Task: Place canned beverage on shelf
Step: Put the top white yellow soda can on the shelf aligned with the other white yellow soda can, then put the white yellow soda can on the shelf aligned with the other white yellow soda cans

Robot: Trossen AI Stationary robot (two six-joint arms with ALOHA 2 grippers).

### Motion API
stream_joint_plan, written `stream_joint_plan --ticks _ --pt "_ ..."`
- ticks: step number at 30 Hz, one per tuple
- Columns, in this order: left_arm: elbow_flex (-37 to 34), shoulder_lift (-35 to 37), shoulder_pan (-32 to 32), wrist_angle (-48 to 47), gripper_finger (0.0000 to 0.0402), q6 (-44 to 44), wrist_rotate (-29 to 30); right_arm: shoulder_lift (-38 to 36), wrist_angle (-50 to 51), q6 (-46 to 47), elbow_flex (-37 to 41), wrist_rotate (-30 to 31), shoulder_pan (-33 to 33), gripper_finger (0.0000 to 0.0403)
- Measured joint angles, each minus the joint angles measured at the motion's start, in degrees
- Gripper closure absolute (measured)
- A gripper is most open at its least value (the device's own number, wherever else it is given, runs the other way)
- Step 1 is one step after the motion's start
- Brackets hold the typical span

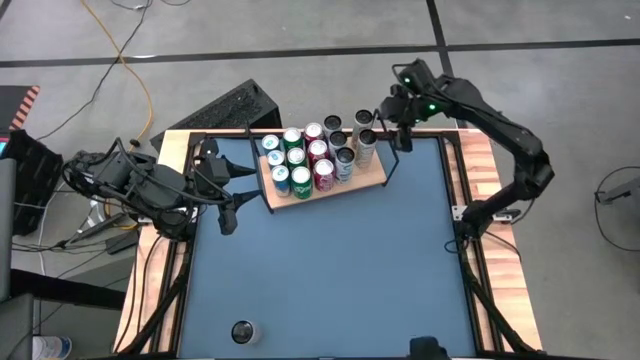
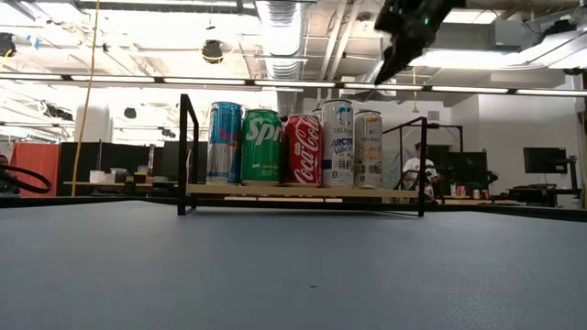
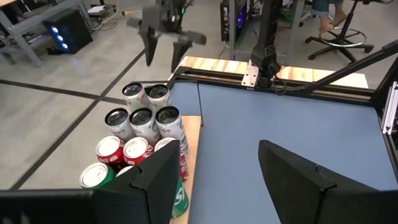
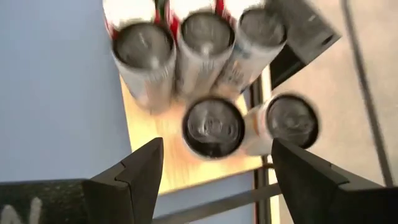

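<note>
Lone dark can [image 1: 243, 331] sits nearest the camera on the blue tabletop [image 1: 340, 270], at its near edge in the high view, well apart from everything else; likely the next one to fetch.

Right gripper [image 1: 396, 124] hangs above the far right corner of the shelf [image 1: 374, 182], jaws spread, nothing between them. In its wrist view the fingers frame 2 can tops below, 1 dark-topped can [image 4: 213, 126] and 1 white can [image 4: 285, 122] just beside it, with clear air between fingers and cans. Looks like a release step: can appears set down, gripper clear above it.

To do this well: lift straight up, keep jaws wide, no sideways drift, since the cans stand touching and a nudge could tip a neighbour off the back edge.

Left gripper [image 1: 222, 170] waits over the table's left side, just beside the shelf's left end, jaws part open and empty.

Shelf: light-wood board in thin black wire frame, at the far middle of the table, angled slightly. It carries about 13 upright cans packed in rows: blue, green Sprite can [image 2: 261, 147], red Coca-Cola can [image 2: 302, 149], white and silver ones on the right. Bare wood shows along the front edge.
</note>
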State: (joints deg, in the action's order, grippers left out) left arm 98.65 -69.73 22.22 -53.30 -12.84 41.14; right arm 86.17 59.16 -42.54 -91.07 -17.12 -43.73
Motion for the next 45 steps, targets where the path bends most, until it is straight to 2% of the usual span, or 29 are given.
stream_joint_plan --ticks 5,10,16,24,30,40,43,45 --pt "0.00 0.00 0.00 0.00 0.0196 -0.02 -0.04 -3.81 -0.15 8.26 0.05 -0.30 4.10 0.0124" --pt "0.00 0.00 0.02 0.00 0.0196 -0.02 -0.19 -3.46 1.06 10.87 1.97 -0.32 8.39 0.0136" --pt "0.00 0.00 0.02 -0.02 0.0196 -0.02 -0.31 -3.32 -2.75 11.26 8.28 1.91 10.59 0.0148" --pt "0.00 0.00 0.02 -0.04 0.0196 -0.02 -1.37 -3.30 -8.55 10.98 14.62 5.87 9.20 0.0155" --pt "0.00 0.00 0.02 -0.08 0.0196 -0.02 -1.38 -3.32 -12.13 11.06 15.59 6.80 7.88 0.0155" --pt "0.00 0.00 0.02 -0.17 0.0196 -0.41 -2.68 -3.82 -6.65 13.02 15.59 7.47 7.72 0.0155" --pt "0.00 0.00 0.02 -0.21 0.0196 -0.48 -4.39 -5.73 -7.06 14.11 15.56 9.03 8.60 0.0155" --pt "0.00 0.00 0.02 0.28 0.0196 -0.46 -8.18 -7.39 -6.70 15.21 15.22 9.79 9.72 0.0155"
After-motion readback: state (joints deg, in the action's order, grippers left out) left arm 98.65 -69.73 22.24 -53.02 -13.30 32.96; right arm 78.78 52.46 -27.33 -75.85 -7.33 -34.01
